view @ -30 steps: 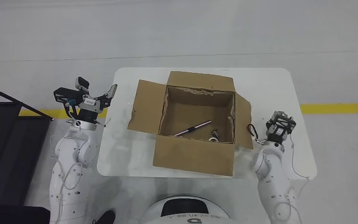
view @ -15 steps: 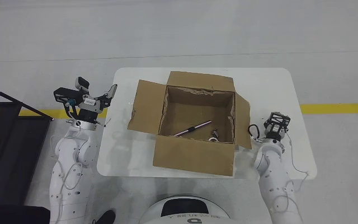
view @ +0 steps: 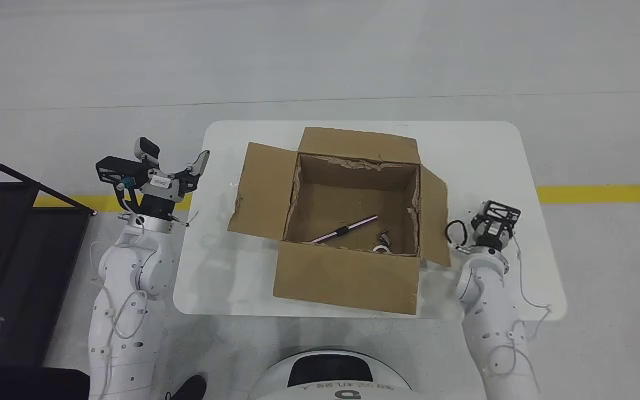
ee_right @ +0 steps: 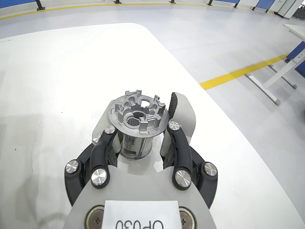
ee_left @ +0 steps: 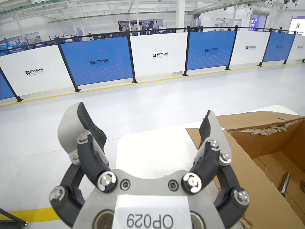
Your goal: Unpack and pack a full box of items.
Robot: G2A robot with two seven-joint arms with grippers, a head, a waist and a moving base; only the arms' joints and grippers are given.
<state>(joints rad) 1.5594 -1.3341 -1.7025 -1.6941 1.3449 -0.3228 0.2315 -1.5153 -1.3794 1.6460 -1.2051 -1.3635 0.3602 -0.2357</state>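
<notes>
An open cardboard box (view: 345, 280) stands in the middle of the white table (view: 480, 160). Inside it lie a metal rod (view: 343, 229) and a small metal piece (view: 382, 240). My right gripper (view: 497, 218) is to the right of the box, over the table. It is opening around a grey flanged metal part (ee_right: 137, 116), and its fingers are coming off the cylinder. My left gripper (view: 175, 155) stands open, with nothing in it, off the table's left edge. Beyond the left gripper (ee_left: 144, 110) are the box (ee_left: 252, 144) and the rod (ee_left: 284, 183).
The box flaps (view: 257, 190) spread outward on all sides. A black rack (view: 20, 230) stands on the floor at the far left. Bare table (ee_right: 59, 60) lies around the right gripper, and its rounded edge is close on the outer side.
The right gripper has turned and shifted slightly beside the box with the metal part in it. The left arm has kept still.
</notes>
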